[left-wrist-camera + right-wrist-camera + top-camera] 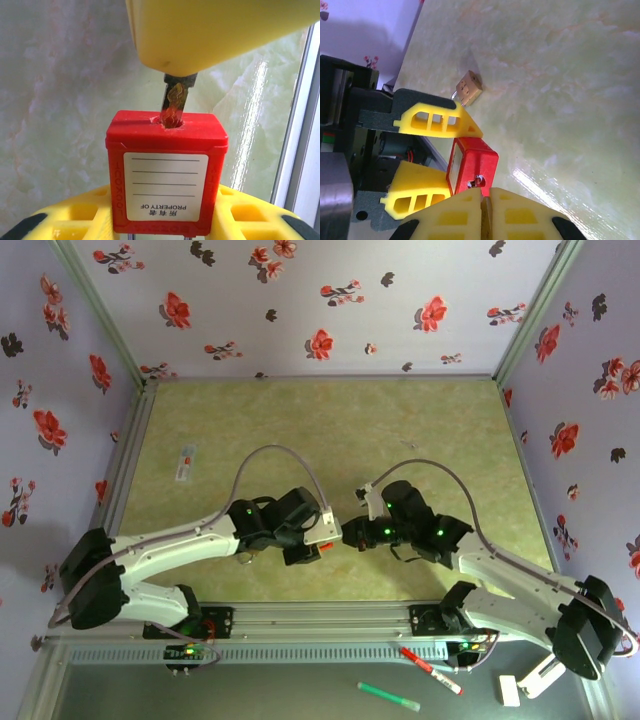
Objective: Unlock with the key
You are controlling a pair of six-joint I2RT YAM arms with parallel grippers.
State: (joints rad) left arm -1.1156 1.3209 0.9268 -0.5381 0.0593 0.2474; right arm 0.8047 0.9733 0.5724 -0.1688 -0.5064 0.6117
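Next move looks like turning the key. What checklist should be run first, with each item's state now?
1. Hold: red padlock clamped in left gripper: ok.
2. Grip: right gripper shut on key: ok.
3. Entry: key tip inside keyhole: ok.
4. Depth: key fully in: cannot tell; some blade shows above the hole.
5. Clearance: brass padlock lies on the table, apart from both grippers: ok.
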